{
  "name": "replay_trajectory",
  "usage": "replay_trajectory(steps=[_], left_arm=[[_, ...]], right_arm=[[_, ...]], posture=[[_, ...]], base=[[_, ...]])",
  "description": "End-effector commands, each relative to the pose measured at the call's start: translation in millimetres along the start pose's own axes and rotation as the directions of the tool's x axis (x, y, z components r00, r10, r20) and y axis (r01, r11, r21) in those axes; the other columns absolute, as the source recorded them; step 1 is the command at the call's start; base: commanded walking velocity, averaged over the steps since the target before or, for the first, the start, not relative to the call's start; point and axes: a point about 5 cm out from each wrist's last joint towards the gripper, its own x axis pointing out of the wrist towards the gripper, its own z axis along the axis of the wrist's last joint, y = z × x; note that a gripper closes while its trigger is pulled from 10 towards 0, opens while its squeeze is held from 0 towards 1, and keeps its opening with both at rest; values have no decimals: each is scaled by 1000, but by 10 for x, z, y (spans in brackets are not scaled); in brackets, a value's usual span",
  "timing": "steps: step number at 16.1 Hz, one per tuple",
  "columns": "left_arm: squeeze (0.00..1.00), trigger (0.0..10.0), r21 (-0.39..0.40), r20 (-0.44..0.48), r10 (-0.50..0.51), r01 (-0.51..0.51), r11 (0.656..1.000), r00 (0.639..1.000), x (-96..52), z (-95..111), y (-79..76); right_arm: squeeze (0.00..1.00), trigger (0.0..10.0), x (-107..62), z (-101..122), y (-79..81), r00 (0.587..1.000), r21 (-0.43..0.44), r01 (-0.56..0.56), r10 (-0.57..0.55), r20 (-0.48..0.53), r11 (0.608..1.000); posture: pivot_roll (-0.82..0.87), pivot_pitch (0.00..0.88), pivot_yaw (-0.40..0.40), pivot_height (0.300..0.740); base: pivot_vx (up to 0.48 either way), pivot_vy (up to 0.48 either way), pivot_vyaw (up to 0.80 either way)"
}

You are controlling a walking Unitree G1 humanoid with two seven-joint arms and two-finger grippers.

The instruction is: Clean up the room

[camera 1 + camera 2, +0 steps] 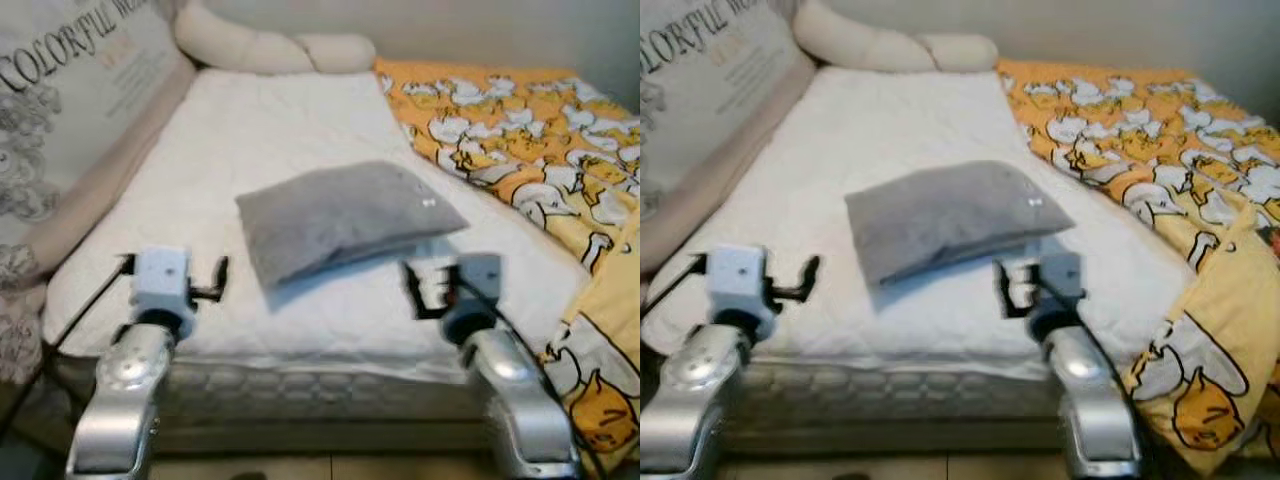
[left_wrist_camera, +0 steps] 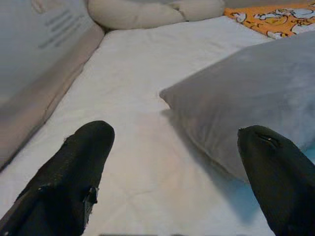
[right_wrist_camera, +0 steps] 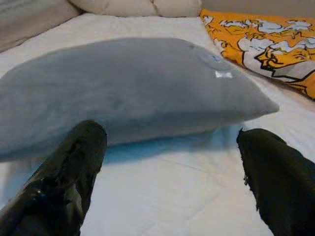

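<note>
Ahead of the left end effector [image 1: 215, 280] the white mattress [image 1: 270, 130] lies bare up to the cream bolster [image 1: 265, 45] at the head; the padded side panel [image 1: 70, 140] walls its outer side. The grey pillow [image 1: 340, 220] sits between both end effectors, just ahead of the right end effector [image 1: 1008, 288], both with fingers spread. Outward of the right one, the yellow duck blanket [image 1: 1160, 170] covers the bed.
</note>
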Motion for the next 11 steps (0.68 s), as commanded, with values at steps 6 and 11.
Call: replay_trajectory(steps=[6,11], left_arm=[[0,10000,-2,17,-34,34,999,999,36,35,-91],[0,10000,3,20,-41,41,999,999,42,43,-98]], right_arm=[[0,10000,3,18,-105,1000,-15,30,-29,9,999],[0,10000,8,19,-106,999,-16,32,-31,10,999]], posture=[[4,0,4,740],[4,0,7,740]], base=[[320,0,0],[302,0,0]])
